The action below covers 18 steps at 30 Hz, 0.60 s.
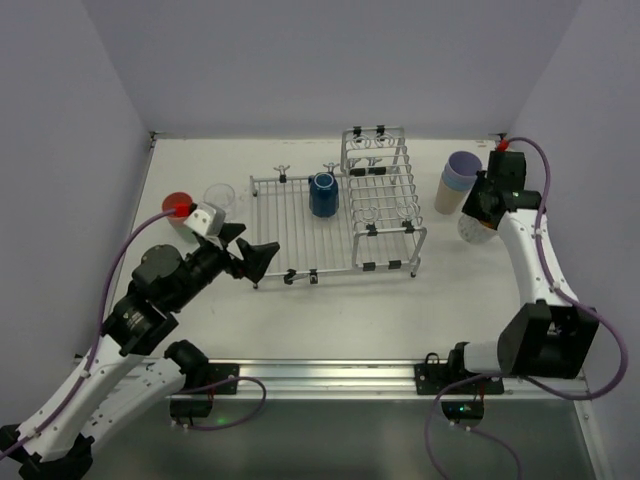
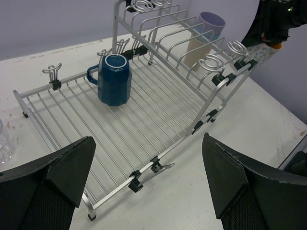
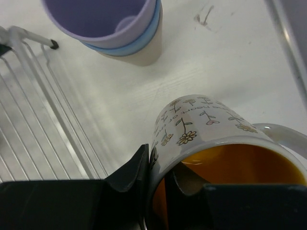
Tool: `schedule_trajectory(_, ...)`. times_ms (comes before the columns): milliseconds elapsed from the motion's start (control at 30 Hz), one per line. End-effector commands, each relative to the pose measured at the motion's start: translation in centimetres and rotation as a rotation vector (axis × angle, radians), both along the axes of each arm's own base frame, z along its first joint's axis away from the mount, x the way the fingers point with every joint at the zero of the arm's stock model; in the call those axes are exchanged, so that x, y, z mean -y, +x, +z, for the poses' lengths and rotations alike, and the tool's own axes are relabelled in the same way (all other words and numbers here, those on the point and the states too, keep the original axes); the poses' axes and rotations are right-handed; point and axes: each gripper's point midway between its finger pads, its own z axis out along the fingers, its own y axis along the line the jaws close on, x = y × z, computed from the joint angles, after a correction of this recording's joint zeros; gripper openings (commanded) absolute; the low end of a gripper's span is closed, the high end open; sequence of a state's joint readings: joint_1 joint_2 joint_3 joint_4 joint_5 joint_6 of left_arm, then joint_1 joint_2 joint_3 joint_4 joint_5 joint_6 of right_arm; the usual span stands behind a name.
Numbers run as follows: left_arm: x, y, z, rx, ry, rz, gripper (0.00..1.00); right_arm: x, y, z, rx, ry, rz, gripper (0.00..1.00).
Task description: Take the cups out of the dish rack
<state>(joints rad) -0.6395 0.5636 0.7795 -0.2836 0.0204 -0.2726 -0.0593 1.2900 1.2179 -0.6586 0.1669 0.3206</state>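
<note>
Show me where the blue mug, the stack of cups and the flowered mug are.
blue mug (image 2: 115, 84): left wrist view, side wall.
cup stack (image 3: 96, 14): right wrist view, inside of the top lavender cup.
flowered mug (image 3: 201, 122): right wrist view, printed outer wall.

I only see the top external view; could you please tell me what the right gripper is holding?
Observer: The right gripper is shut on the rim of a white flowered mug, orange inside.
Operator: Thank you. How many tumblers are in the stack beside it?
Observer: Three nested tumblers: lavender in light blue in tan.
Operator: And the dark blue mug's handle?
Observer: The dark blue mug has its handle toward the far rail of the dish rack.
</note>
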Motion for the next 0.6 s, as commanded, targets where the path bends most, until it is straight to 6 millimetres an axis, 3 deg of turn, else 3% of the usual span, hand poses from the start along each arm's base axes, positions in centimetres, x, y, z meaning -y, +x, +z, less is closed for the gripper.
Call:
schedule_trajectory(0, 0.0, -0.2, -0.4, 0.003, 0.031, -0.003, 1.00, -0.4, 2.9, 0.2, 0.035, 0.080, 0.069, 0.00)
schedule_trajectory(267, -0.6, 0.2, -0.4, 0.005, 0.035, 0.032, 1.00, 1.4, 3.8, -6.5, -0.125, 0.072, 0.022, 0.00)
schedule_trajectory(567, -0.5, 0.5, -1.0, -0.013, 0.049, 0.038, 1.00, 2.0, 3.2, -10.6, -0.206, 0.058, 0.000, 0.00)
